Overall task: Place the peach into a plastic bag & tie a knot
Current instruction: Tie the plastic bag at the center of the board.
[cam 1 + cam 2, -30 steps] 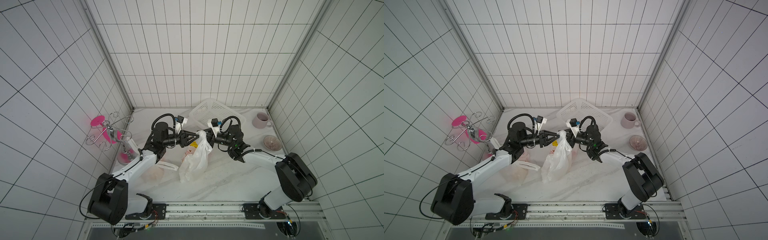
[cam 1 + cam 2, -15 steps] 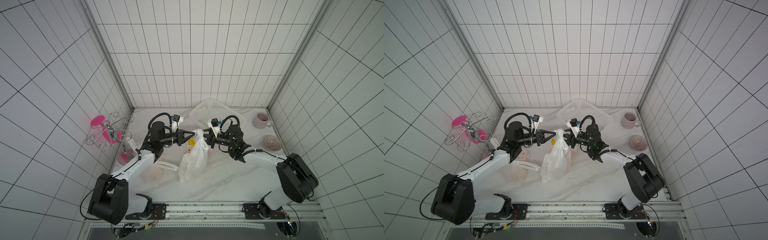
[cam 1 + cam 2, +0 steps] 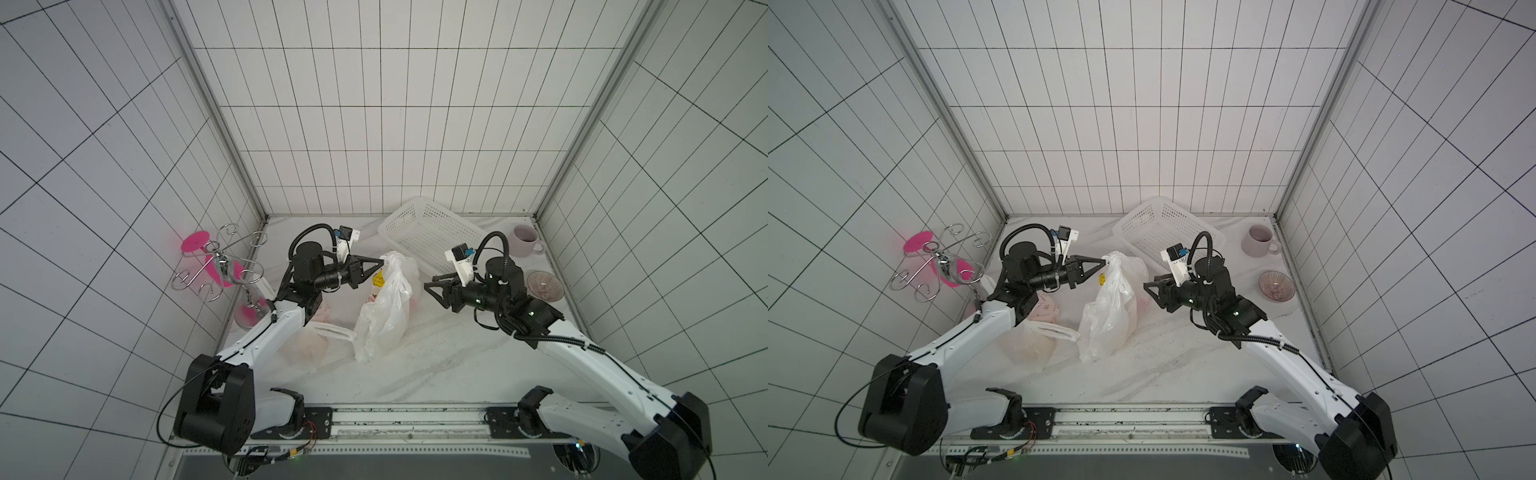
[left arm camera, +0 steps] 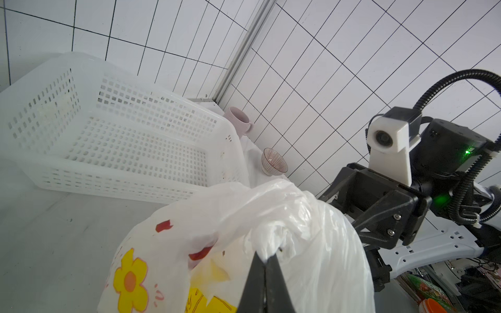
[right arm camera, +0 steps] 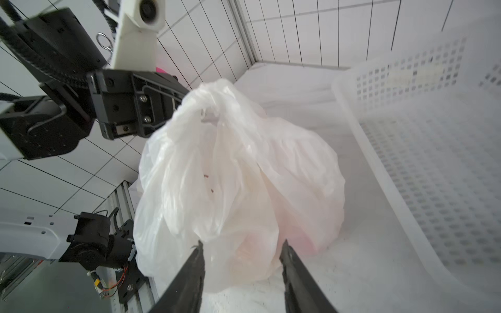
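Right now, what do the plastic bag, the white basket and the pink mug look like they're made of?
Plastic bag: thin translucent white film, glossy; crinkled folds, pink showing through.
Basket: rigid moulded white plastic, semi-matt, with perforated grid walls.
Mug: probably glazed ceramic, given thick smooth pale-pink walls; could be plastic.

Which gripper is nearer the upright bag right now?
Left. The left gripper is shut on the upright bag at its bunched top. The right gripper stands open beside it, gripping nothing.

White plastic bag (image 3: 385,316), upright, top bunched
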Tool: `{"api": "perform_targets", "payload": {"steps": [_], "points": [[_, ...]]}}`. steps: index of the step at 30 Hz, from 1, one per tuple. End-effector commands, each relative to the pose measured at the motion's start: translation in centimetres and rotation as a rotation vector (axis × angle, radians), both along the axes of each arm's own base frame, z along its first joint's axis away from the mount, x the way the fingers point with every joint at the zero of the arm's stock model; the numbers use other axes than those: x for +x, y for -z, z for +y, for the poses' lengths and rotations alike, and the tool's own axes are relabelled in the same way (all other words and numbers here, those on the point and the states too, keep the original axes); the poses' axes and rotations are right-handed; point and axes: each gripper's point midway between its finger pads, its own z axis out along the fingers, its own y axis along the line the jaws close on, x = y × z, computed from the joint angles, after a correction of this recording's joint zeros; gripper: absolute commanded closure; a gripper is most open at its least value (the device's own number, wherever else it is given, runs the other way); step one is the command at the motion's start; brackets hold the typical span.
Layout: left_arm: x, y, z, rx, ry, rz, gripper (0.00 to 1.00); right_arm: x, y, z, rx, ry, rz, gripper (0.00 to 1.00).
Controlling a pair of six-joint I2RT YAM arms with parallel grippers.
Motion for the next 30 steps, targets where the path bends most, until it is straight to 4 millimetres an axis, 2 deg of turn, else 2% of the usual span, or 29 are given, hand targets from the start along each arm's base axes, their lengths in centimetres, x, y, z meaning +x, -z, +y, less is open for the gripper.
{"api": "perform_targets", "payload": {"steps": [1,7,10,12,18,22,26,30], "points": [[0.4,-0.6,-0.1,0.000,-0.009,-0.015,1.00,-2.0,-2.0,0.6,-0.031,-0.001,0.127,0.48],[-0.1,-0.3,-0.8,0.014,0.008,-0.020,1.00,-0.7,-4.3,3.2,-0.007,-0.027,0.109,0.47],[-0.2,-0.2,-0.8,0.020,0.010,-0.020,1.00,-0.4,-5.8,4.2,0.015,-0.048,0.088,0.47],[-0.3,-0.2,-0.8,0.024,0.010,-0.024,1.00,-0.2,-6.1,4.5,0.014,-0.057,0.079,0.47],[-0.4,-0.2,-0.8,0.026,0.011,-0.026,1.00,-0.1,-6.3,5.6,0.018,-0.091,0.077,0.48],[-0.3,-0.3,-0.8,0.024,0.010,-0.030,1.00,0.0,-5.6,6.2,0.003,-0.107,0.089,0.50],[-0.3,-0.3,-0.8,0.022,0.014,-0.030,1.00,0.1,-4.8,6.9,-0.013,-0.115,0.101,0.56],[-0.5,-0.3,-0.8,0.021,0.016,-0.028,1.00,0.5,-4.9,7.1,0.001,-0.100,0.097,0.63]]}}
